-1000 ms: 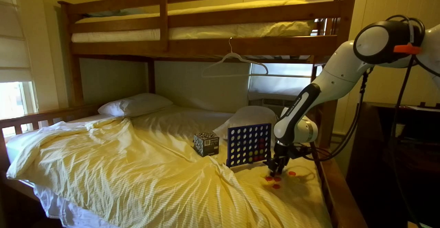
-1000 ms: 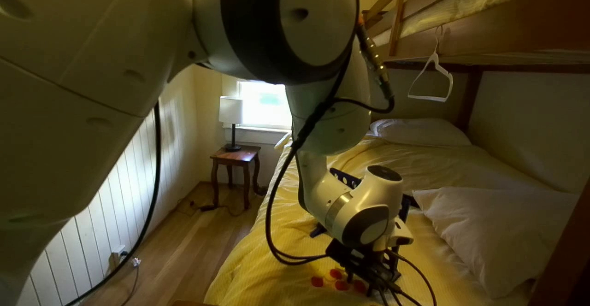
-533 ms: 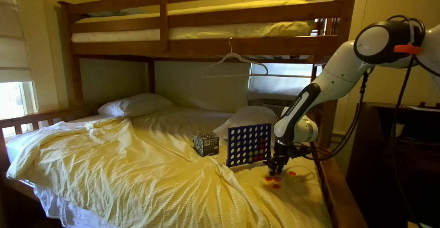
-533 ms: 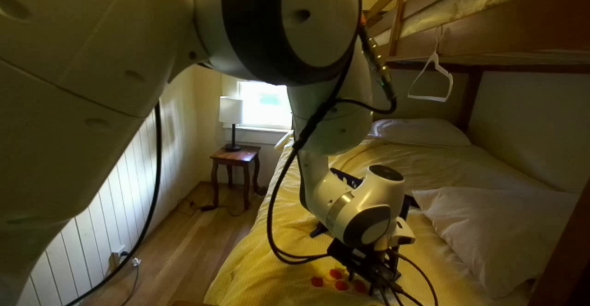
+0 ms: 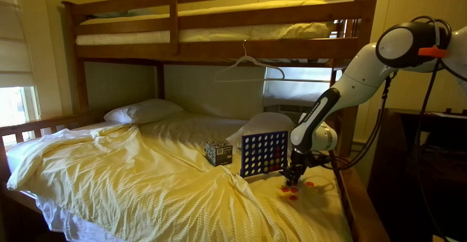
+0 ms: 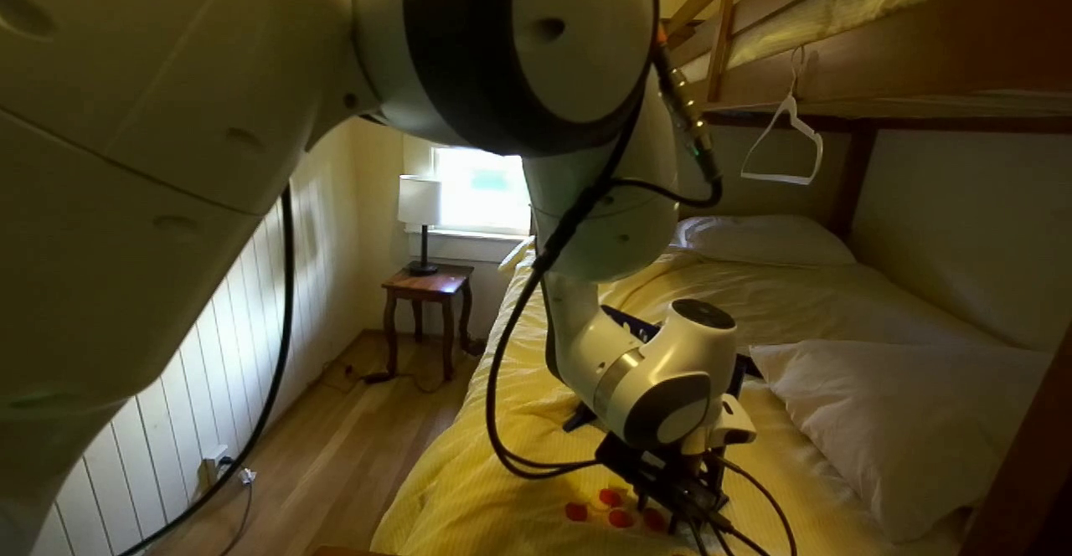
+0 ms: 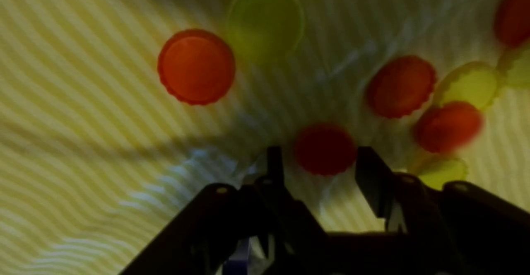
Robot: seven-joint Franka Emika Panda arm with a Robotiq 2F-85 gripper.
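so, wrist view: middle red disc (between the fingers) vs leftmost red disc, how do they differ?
Shade: the middle disc looks dark red; the leftmost disc is bright orange-red.
Place: the middle disc shows between the fingers; the leftmost disc lies clear of them, beside a yellow-green disc.
Apparent size: the middle disc looks smaller than the leftmost disc.
Shared: both round, with notched rims.

Both exterior views share the yellow bedding (image 5: pixel 153 187), side-on and lengthwise; the wrist view looks closely down.
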